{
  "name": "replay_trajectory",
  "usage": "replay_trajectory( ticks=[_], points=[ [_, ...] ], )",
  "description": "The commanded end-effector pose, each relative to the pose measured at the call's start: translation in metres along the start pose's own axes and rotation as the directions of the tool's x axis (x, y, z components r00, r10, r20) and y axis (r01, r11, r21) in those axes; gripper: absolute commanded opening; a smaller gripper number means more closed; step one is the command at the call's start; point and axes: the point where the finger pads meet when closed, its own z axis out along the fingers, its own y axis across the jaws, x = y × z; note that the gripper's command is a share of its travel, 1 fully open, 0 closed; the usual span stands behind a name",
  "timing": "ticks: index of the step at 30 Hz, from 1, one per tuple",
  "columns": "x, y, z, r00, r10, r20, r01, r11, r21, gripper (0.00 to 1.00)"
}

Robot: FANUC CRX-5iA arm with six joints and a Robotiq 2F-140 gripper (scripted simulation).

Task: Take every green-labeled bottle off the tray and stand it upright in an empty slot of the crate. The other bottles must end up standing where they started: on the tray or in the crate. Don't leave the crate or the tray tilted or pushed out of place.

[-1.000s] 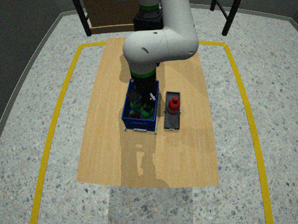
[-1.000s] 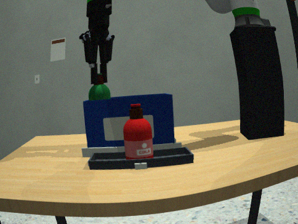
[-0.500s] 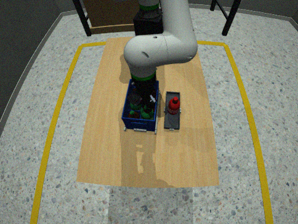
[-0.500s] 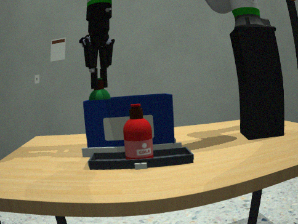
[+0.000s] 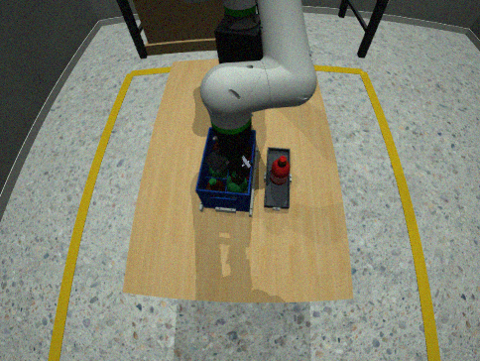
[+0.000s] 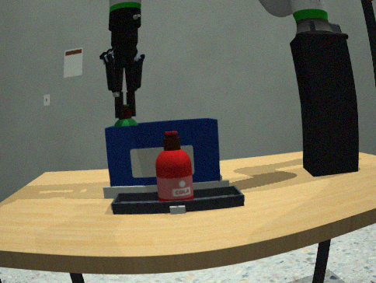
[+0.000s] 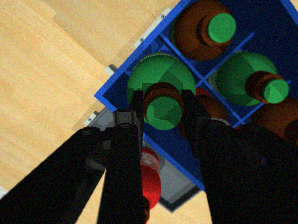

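Observation:
My gripper (image 6: 125, 110) is shut on the neck of a green bottle (image 7: 161, 85) and holds it upright, most of the way down in a corner slot of the blue crate (image 6: 161, 150). In the exterior view only the bottle's green shoulder (image 6: 125, 122) shows above the crate wall. The wrist view shows my fingers on either side of its brown neck and green cap. A red cola bottle (image 6: 174, 168) stands upright on the dark tray (image 6: 178, 201) in front of the crate. Other bottles (image 7: 205, 27) stand in the crate's slots.
The crate (image 5: 226, 172) and tray sit side by side on the wooden table top. The arm's black base (image 6: 326, 101) stands at the back of the table. My own arm hides much of the crate in the top view.

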Motion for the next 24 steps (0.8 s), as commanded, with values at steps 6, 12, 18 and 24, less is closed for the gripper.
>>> replay_trajectory(
  ticks=[6, 12, 18, 24],
  points=[
    [0.001, -0.001, 0.007, 1.0, 0.0, -0.001, 0.0, 1.0, 0.002, 0.1],
    [0.001, -0.001, 0.011, 1.0, 0.0, -0.001, 0.0, 1.0, 0.002, 0.1],
    [0.001, -0.001, 0.016, 1.0, 0.0, -0.001, 0.0, 1.0, 0.002, 0.1],
    [0.001, -0.001, 0.021, 1.0, 0.0, -0.001, 0.0, 1.0, 0.002, 0.1]
  ],
)
